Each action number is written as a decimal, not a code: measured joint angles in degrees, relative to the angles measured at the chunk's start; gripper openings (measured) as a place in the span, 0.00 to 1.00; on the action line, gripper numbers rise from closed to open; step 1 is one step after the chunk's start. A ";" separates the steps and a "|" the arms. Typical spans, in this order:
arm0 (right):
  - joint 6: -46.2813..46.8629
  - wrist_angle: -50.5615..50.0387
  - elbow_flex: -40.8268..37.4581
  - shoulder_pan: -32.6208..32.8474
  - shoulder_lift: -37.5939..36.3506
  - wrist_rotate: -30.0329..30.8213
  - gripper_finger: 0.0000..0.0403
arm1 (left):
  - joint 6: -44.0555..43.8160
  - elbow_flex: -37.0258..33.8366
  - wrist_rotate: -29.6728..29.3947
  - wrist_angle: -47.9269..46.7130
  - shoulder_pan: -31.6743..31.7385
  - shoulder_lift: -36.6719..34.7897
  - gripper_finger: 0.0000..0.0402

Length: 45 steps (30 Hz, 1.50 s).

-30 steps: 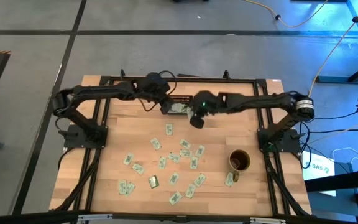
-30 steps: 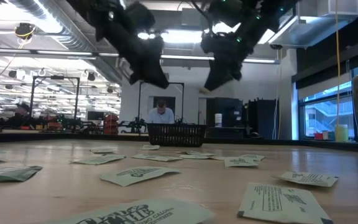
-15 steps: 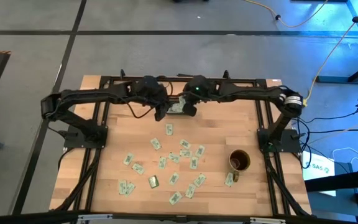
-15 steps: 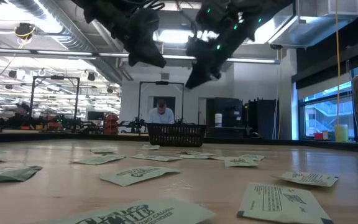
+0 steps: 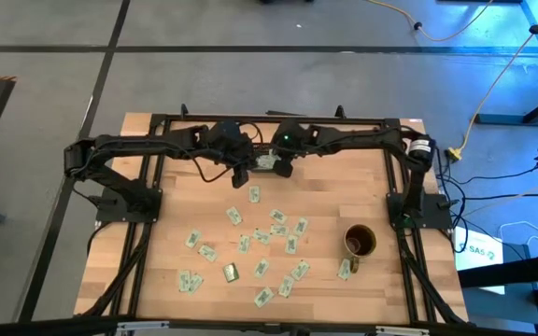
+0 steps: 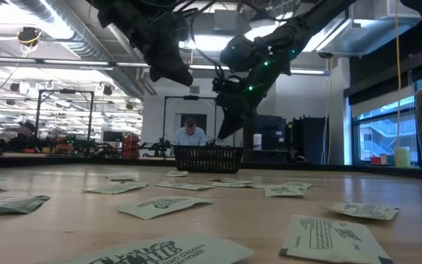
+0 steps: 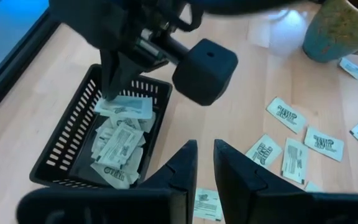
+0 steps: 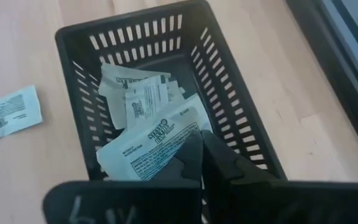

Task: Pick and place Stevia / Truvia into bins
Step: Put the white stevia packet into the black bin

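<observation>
Right gripper (image 8: 201,146) is positioned over the black slatted bin (image 8: 241,109) at the far edge of the table (image 5: 381,187); its fingers are together, pinching the edge of 1 Stevia packet (image 8: 151,146) that hangs over the bin's interior. The left wrist view confirms this: the packet (image 7: 124,106) is gripped at the fingertips above the bin (image 7: 67,140), which already contains a loose pile of packets (image 7: 117,149).

Left gripper (image 7: 204,163) hovers just beside the bin on its near side; its fingers stand slightly apart with a narrow gap and nothing between them.

On the high view both grippers, left (image 5: 241,172) and right (image 5: 281,168), flank the bin (image 5: 265,161) closely. Many packets (image 5: 271,231) lie scattered flat across the table's middle and near portion. A brownish-gold mug (image 5: 360,241) stands on the right side, well apart from the bin, with 1 packet (image 5: 345,269) just beside it
</observation>
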 joint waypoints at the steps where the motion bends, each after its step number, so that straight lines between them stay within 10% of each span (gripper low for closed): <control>1: -0.12 0.09 0.00 0.00 0.24 0.00 0.00 | -0.06 0.00 0.00 -0.06 -0.08 0.00 0.12; 28: 12.03 -7.73 0.00 0.24 -7.43 -2.41 0.18 | 9.07 0.00 0.69 -0.10 -0.62 0.00 0.12; 45: 13.76 -11.70 0.00 0.87 -8.16 -2.43 0.18 | 41.12 -0.04 0.31 -7.42 -4.92 11.63 0.12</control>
